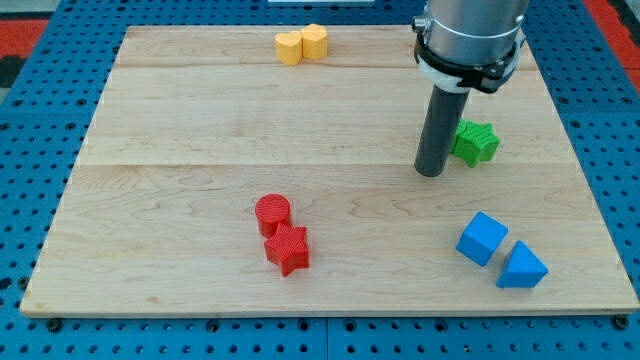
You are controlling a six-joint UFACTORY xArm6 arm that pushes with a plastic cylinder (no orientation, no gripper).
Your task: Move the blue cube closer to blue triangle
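Observation:
The blue cube (482,238) lies near the view's bottom right of the wooden board (200,130). The blue triangle (522,267) lies just right and below it, almost touching. My tip (430,172) rests on the board above and left of the blue cube, well apart from it, and right next to the green star (475,142) on its left side.
A red cylinder (272,212) and a red star (287,249) sit together at the bottom centre. A yellow heart-like block (289,48) and a yellow block (314,41) sit at the top edge. The board's right edge is close to the blue blocks.

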